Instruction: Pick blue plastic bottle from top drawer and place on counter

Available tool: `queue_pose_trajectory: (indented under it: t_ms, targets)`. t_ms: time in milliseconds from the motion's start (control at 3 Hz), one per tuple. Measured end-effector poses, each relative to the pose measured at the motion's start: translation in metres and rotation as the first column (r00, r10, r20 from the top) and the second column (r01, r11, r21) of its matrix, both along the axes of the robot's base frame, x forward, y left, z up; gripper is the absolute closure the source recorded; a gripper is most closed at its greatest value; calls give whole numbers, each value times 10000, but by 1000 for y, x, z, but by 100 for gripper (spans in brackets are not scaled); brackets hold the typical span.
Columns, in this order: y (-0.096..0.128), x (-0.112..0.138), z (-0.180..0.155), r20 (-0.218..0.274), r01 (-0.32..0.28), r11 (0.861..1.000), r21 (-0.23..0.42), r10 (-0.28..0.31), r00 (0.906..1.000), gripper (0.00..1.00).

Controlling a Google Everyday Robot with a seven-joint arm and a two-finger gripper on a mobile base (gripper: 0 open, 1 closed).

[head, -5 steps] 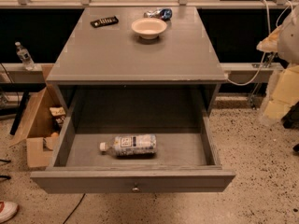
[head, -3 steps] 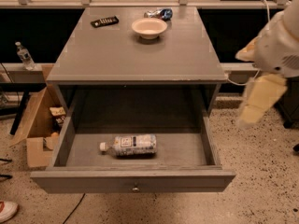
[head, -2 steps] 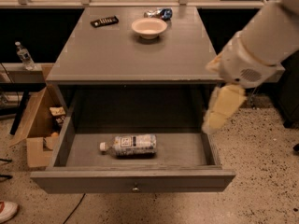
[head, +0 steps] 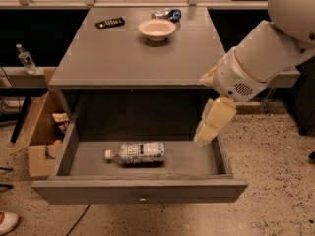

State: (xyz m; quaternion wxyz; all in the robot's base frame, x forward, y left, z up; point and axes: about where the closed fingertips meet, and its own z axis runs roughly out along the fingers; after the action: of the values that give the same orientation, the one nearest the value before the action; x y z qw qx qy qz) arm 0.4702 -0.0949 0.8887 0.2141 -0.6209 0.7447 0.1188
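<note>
Approach step, nothing grasped yet. The gripper (head: 204, 135) hung over the right end of the open top drawer (head: 140, 191); it was fully open. The blue plastic bottle (head: 135, 153) lay on its side on the drawer floor, cap pointing left, well apart from the gripper. The counter (head: 128, 58) held a bowl (head: 157, 29). The next move likely called for going left and down over the bottle's body.
</note>
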Motion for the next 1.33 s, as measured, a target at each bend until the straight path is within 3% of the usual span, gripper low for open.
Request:
queue_pose_trajectory:
  t_ms: [333,667,1333]
  targets:
    - [7,6,-19,-150,204,9990,-388,-210,9997,0]
    - [39,24,-64,-193,387,9980,-509,-397,9990,0]
    - [97,55,-134,-84,810,9967,-25,-810,9967,0]
